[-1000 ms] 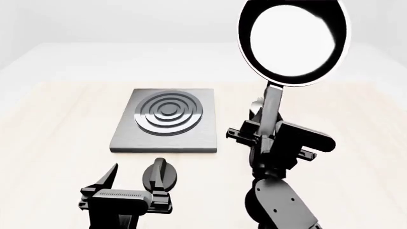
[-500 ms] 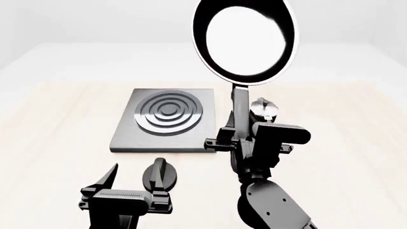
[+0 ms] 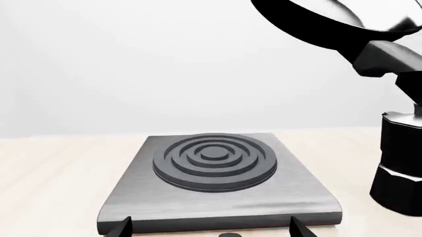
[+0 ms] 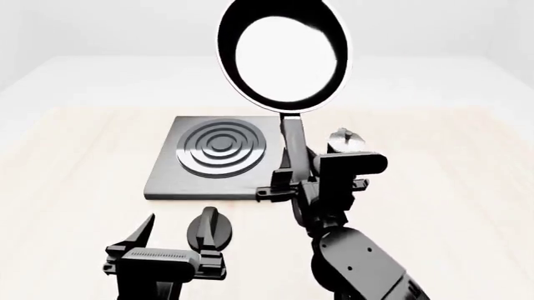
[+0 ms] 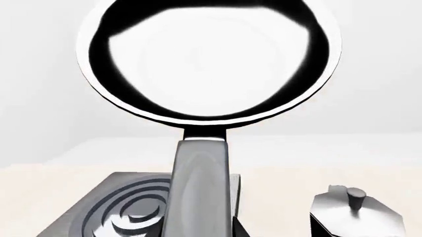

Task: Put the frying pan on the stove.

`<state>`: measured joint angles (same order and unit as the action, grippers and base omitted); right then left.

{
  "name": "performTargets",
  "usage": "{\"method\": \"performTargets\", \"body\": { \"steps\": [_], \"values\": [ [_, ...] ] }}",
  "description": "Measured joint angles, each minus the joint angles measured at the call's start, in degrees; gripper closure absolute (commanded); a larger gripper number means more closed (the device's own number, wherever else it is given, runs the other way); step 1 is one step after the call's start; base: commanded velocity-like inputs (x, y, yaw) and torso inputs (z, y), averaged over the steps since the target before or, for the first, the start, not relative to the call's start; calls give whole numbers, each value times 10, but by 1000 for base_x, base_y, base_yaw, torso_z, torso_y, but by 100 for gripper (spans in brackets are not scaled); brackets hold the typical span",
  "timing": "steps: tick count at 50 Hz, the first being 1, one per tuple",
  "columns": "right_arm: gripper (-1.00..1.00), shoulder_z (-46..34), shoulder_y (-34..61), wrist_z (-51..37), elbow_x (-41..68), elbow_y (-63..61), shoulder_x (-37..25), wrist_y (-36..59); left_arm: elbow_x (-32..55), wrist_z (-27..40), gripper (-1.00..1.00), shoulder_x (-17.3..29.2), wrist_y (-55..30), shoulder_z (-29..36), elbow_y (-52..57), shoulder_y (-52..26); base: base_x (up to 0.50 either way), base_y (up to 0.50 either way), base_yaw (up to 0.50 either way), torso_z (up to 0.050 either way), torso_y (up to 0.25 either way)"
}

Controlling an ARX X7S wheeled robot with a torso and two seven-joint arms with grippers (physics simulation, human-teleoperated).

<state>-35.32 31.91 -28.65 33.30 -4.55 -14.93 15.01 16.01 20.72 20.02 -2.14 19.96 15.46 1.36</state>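
The frying pan point(image 4: 282, 56), glossy black with a bright reflective inside, is held high in the air and tipped up, above the stove's far right corner. My right gripper point(image 4: 294, 181) is shut on its long handle point(image 4: 291, 147), beside the stove's right edge. The pan also shows in the right wrist view point(image 5: 209, 59) and the left wrist view point(image 3: 316, 19). The stove point(image 4: 219, 156), a grey square plate with dark ring burner, lies flat on the table; it also shows in the left wrist view point(image 3: 214, 163). My left gripper point(image 4: 175, 240) is open and empty, just in front of the stove.
A black-and-silver moka pot point(image 4: 344, 140) stands right of the stove, behind my right gripper; it also shows in the right wrist view point(image 5: 356, 212). A small round black knob point(image 4: 209, 228) lies by my left gripper's fingers. The light wooden table point(image 4: 75, 162) extends on all sides.
My right arm has carried the frying pan leftward, from well right of the stove to above its right edge. The left arm, stove and knob have not moved.
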Motion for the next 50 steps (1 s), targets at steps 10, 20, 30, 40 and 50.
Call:
{"method": "performTargets", "body": {
  "steps": [10, 20, 30, 40, 50],
  "values": [
    [100, -7, 22, 22, 19, 13, -2, 25, 2, 2, -100, 2, -1, 0, 3, -1, 0, 0, 0, 1, 2],
    [100, -14, 40, 53, 34, 55, 2, 36, 3, 4, -100, 3, -2, 1, 3, -2, 0, 0, 0, 0, 2],
    [100, -25, 58, 75, 40, 94, 6, 51, 2, 5, -100, 3, -2, 3, 2, -3, 0, 0, 0, 0, 2],
    [100, -36, 78, 91, 42, 123, 10, 66, 3, 6, -100, 3, 1, 3, -2, -3, 0, 0, 0, 1, 2],
    [100, -52, 103, 101, 40, 140, 17, 87, 4, 8, -100, 4, 4, 3, -3, -3, 0, 0, 0, 0, 2]
  ]
}}
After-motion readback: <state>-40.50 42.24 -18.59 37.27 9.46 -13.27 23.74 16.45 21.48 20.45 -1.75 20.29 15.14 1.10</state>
